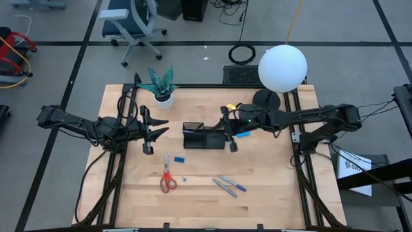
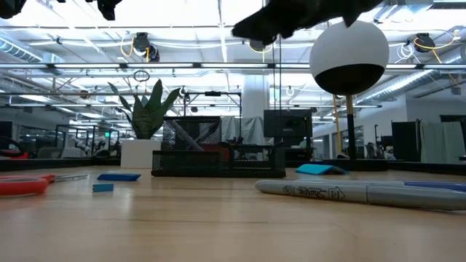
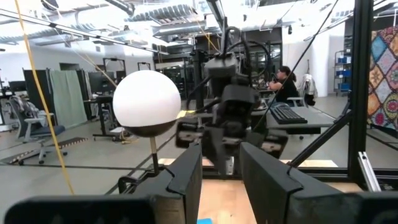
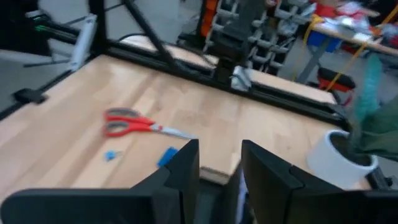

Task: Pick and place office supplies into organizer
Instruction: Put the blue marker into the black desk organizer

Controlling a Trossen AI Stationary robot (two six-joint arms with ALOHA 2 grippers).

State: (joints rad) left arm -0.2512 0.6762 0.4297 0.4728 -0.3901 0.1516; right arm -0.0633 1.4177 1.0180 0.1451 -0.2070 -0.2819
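1. The left gripper [image 1: 154, 131] is held above the table's left half, just beside the potted plant [image 1: 162, 86], pointed toward the organizer. Its two fingers [image 3: 186, 180] are seen parted with nothing between them; the claw is released.
2. The red-handled scissors [image 1: 167, 177] are laid flat on the wooden table [image 1: 270, 187], toward the front edge, left of centre. They are also seen in the right wrist view [image 4: 134, 124].
3. A small blue flat piece [image 1: 179, 158] is found just beside the scissors' tips, between them and the organizer. A tiny blue block [image 1: 184, 180] lies right of the scissor handles.
4. The black mesh organizer [image 1: 203, 136] stands at the table's centre, upright, clear of the scissors. In the low view [image 2: 211, 149] its taller compartment is on the left. Its contents cannot be told.
5. Two pens [image 1: 228, 185] are laid on the table in front of and right of the organizer, well apart from it. A grey marker [image 2: 357, 193] fills the low view's foreground.
6. The right gripper [image 1: 228, 127] is positioned at the organizer's right end. Its fingers [image 4: 186, 171] are seen apart; nothing is grasped.
7. A bright blue item [image 1: 243, 135] lies beneath the right arm, just right of the organizer.
8. A white globe lamp [image 1: 282, 67] stands at the table's far right corner.
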